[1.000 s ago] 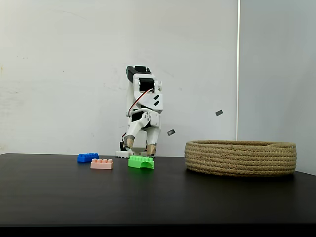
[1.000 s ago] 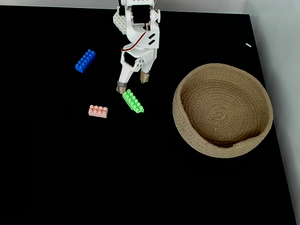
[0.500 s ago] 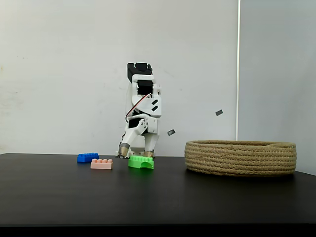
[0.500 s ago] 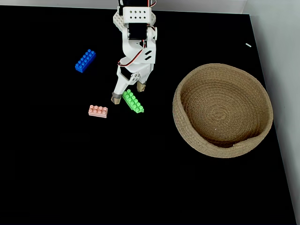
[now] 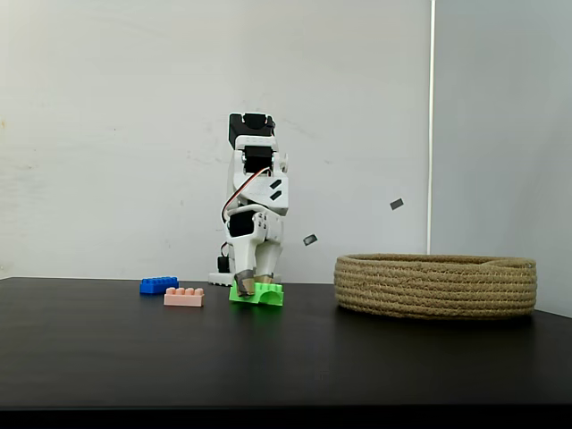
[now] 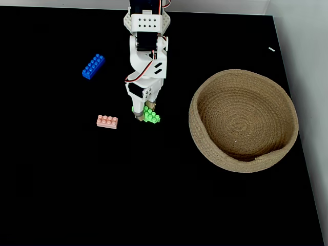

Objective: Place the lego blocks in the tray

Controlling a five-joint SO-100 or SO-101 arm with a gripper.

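**Plastic, rope and a dark matt tabletop**

The green brick, the pale pink brick and the blue brick look like smooth moulded plastic with studded tops and a slight sheen. The basket is coiled tan rope, rough and fibrous, its ridged coils plain in the side-on fixed view. The arm has smooth white plastic shells with black parts. The table is black and matt from above; side-on it carries a soft sheen. The wall is matt white.
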